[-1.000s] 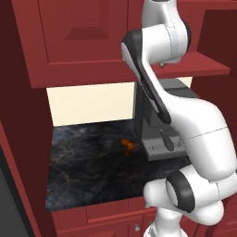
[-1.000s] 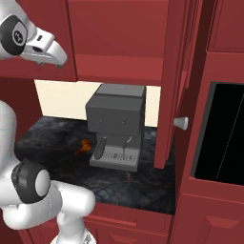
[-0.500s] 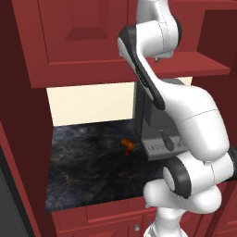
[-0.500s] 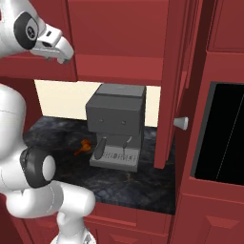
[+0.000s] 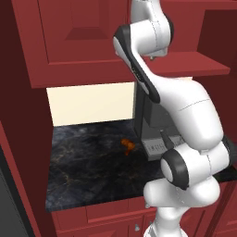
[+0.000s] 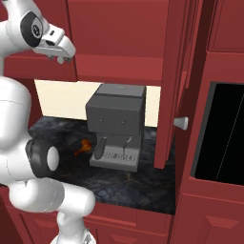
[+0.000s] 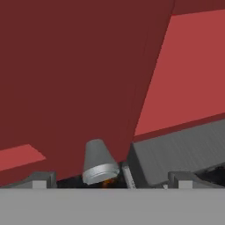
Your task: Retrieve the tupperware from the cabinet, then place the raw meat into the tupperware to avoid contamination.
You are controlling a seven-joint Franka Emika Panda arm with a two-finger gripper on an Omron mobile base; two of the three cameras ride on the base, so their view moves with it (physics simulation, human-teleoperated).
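Currently gripper [image 6: 61,59] sits wide open, empty, near the cabinet [image 5: 78,41] door knob [image 7: 99,161]. Centre both tips around the knob before closing, then pull straight.

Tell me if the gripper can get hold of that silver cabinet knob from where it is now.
Probably yes. In the hand view the knob sits close ahead of the gripper, between its two fingertips, with nothing between them. The cabinet door is beside it.

raw meat [image 5: 127,145] on counter [image 5: 88,171], left of machine [image 6: 116,125]
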